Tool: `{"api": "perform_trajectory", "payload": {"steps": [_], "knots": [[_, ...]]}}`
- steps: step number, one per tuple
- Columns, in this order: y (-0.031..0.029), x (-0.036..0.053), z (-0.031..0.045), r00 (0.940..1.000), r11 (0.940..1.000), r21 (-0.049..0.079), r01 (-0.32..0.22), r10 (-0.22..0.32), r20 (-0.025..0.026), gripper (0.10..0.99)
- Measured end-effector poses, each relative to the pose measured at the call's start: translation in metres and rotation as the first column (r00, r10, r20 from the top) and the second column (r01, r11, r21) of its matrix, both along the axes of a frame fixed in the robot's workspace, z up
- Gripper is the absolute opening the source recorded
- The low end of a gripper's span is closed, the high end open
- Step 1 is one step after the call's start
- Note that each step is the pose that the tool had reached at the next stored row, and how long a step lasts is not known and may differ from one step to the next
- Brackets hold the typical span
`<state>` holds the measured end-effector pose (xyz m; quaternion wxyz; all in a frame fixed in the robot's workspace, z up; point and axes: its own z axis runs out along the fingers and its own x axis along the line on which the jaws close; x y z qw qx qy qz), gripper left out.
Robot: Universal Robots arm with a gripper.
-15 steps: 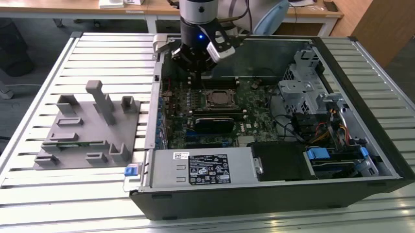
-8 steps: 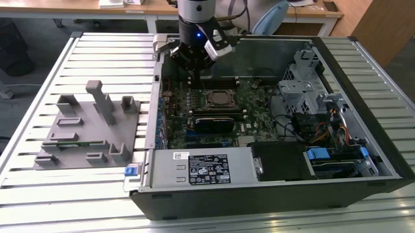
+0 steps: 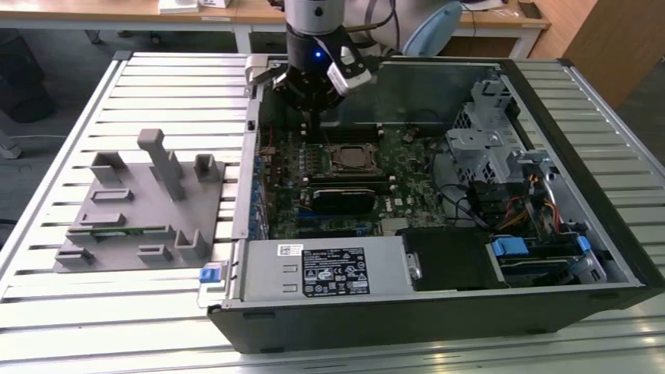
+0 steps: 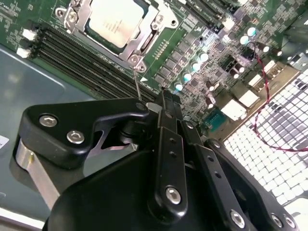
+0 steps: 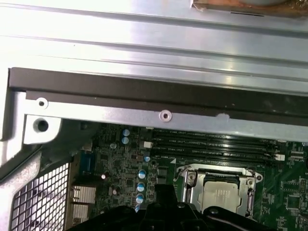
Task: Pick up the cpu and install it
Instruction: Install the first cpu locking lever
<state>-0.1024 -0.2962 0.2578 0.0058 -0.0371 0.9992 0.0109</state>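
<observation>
Second wrist view: gripper [image 4: 162, 96], clenched on nothing, hangs above the memory slots [image 4: 82, 62]; the cpu [image 4: 118, 19] sits flat in the motherboard [image 4: 211, 53] socket [image 4: 144, 41], just beyond those slots.

Desk [image 3: 167, 78]: slatted metal, carrying the case and the holder.
Case [image 3: 416, 323]: black, lying open.
Board [image 3: 410, 148]: green, inside the case.
Memory slots [image 4: 86, 67]: long black rows, side by side on the board.
Power supply [image 3: 322, 269]: silver box along the case's near wall.
Holder [image 3: 135, 210]: grey, with upright posts, just beside the case on the exterior view's left.
Drive cage [image 3: 488, 132]: grey metal, on the exterior view's right.
</observation>
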Motion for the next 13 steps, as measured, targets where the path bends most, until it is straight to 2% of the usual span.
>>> {"api": "perform_trajectory", "payload": {"steps": [9, 13], "knots": [[0.0040, 0.0004, -0.0008, 1.0000, 1.0000, 0.000, 0.000, 0.000, 0.0000, 0.106], [0.0047, 0.0037, -0.0008, 1.0000, 1.0000, 0.000, 0.000, 0.000, 0.0000, 0.106]]}}
